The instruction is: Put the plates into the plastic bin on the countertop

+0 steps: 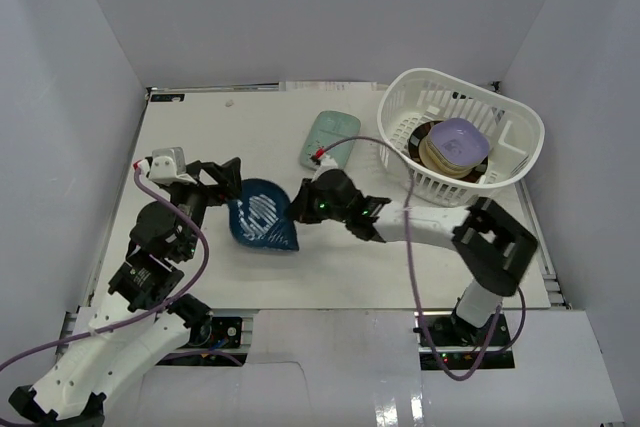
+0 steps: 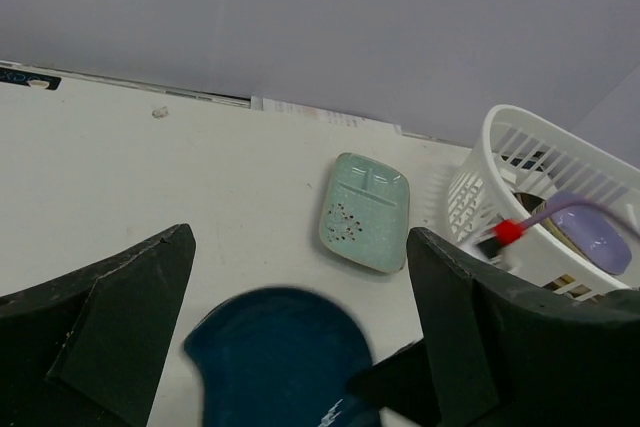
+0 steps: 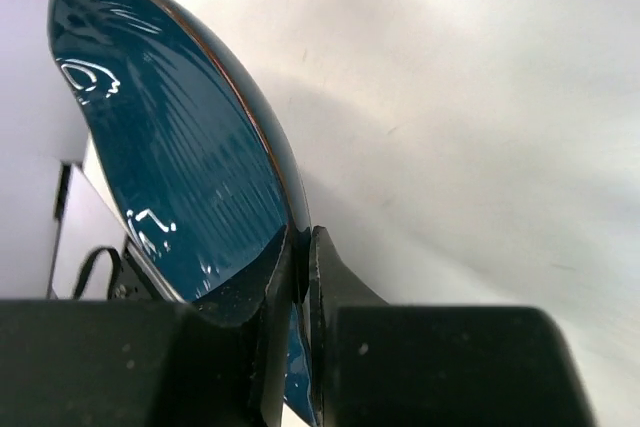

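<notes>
In the top view, the bin [image 1: 440, 75] is seen at 2 o'clock on the countertop [image 1: 200, 137]. A stack of plates is already placed inside it, with a purple plate [image 1: 458, 140] on top. How many lie under it cannot be counted. Two plates are outside the bin: a mint plate [image 1: 330, 139] at 12 o'clock, just beside the bin, and a dark blue plate [image 1: 262, 215] at 9 o'clock. The dark blue plate is held at its 3 o'clock edge by the right gripper [image 1: 297, 209]. The left gripper [image 1: 226, 183] is placed near its 9 o'clock side, apart from it.

In the left wrist view, the jaws of the left gripper [image 2: 300, 247] are spread wide and nothing is held between them. The dark blue plate [image 2: 280, 357] is seen at 6 o'clock, the mint plate [image 2: 365, 212] lies flat at the centre, and the bin [image 2: 480, 187] with the purple plate [image 2: 592, 237] is at 3 o'clock.

In the right wrist view, the right gripper [image 3: 300, 287] is clamped on the rim of the dark blue plate [image 3: 180, 147], which is tilted steeply above the countertop [image 3: 480, 97]. Whether its lower edge touches the surface cannot be told.

The task is judged to be mostly done: the dark blue plate is to be carried to the bin, and after it only the mint plate is left.
</notes>
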### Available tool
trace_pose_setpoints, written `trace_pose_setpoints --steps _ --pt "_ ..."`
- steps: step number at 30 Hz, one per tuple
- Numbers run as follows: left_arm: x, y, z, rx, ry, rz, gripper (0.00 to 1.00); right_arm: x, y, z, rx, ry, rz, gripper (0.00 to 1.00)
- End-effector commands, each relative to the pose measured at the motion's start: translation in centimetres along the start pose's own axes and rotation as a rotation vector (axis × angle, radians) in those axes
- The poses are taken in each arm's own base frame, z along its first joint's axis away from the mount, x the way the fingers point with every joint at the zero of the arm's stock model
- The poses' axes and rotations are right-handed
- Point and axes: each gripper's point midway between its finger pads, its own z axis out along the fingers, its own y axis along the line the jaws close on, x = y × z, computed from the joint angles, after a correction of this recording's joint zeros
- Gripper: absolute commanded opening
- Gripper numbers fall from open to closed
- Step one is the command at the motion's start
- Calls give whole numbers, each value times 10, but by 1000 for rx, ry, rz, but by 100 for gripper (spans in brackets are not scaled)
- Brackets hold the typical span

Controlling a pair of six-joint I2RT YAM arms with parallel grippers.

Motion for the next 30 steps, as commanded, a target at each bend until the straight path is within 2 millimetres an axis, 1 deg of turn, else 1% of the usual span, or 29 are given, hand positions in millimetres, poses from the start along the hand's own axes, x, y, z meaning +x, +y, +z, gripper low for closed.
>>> trace_pose_setpoints --steps 1,2,3,4,5,6,7,8,9,10,11,12,13,14,15,16,17,18,19,21,22,23,24,25,26,27,28,29,30 --pt "9 -6 9 10 45 8 98 -130 13 -80 -53 -378 -46 8" --pt "15 -9 12 17 69 13 98 -164 -8 -115 -15 -468 -33 8" --pt "21 -14 15 39 96 17 98 -179 -24 -132 28 -508 -45 8" --pt "29 -17 17 45 127 17 98 -189 -43 -148 80 -529 -38 8" --pt "40 -20 24 49 171 30 98 -218 -68 -183 134 -617 -22 8" --pt "50 -26 26 75 214 30 98 -233 -84 -202 175 -655 -30 8" --pt "57 -30 28 84 245 31 98 -237 -105 -213 235 -645 -14 8" --pt "68 -33 34 83 287 36 98 -253 -135 -238 284 -673 13 8" --pt "75 -36 36 94 314 32 98 -265 -147 -254 305 -699 23 8" --pt "85 -42 36 124 357 25 98 -269 -162 -264 337 -710 30 8" --pt "95 -48 41 127 402 2 98 -276 -196 -286 427 -744 75 8" --pt "102 -52 41 142 433 -11 98 -278 -213 -298 459 -758 99 8" --pt "110 -60 41 176 469 -26 98 -278 -223 -304 466 -763 122 8" --pt "115 -64 43 177 492 -56 98 -278 -245 -313 506 -775 158 8" --pt "127 -67 47 172 534 -65 98 -277 -255 -316 531 -774 171 8" --pt "133 -69 49 173 558 -77 98 -277 -264 -317 548 -770 181 8" --pt "139 -73 50 180 586 -96 98 -274 -282 -319 585 -763 205 8" --pt "154 -74 53 150 633 -140 98 -273 -291 -321 606 -764 217 8" --pt "159 -78 56 149 655 -170 98 -272 -306 -324 641 -764 242 8" --pt "168 -84 63 131 666 -242 98 -273 -318 -325 649 -763 270 8" --pt "186 -79 65 106 692 -248 98 -280 -320 -328 643 -768 272 8" --pt "194 -77 69 86 696 -254 98 -277 -328 -320 637 -741 292 8" --pt "200 -71 76 41 677 -258 98 -276 -330 -318 632 -734 305 8" --pt "216 -65 83 0 703 -242 98 -276 -332 -316 630 -734 310 12" --pt "223 -59 90 -30 708 -233 98 -272 -337 -314 641 -727 324 31" --pt "229 -52 97 -65 711 -221 98 -271 -338 -314 644 -729 332 43" --pt "240 -46 109 -100 726 -206 98 -269 -339 -314 648 -727 339 56" --pt "246 -43 115 -113 731 -197 98 -270 -336 -315 641 -732 333 74" --pt "250 -41 121 -120 736 -198 98 -272 -333 -316 631 -736 327 79"
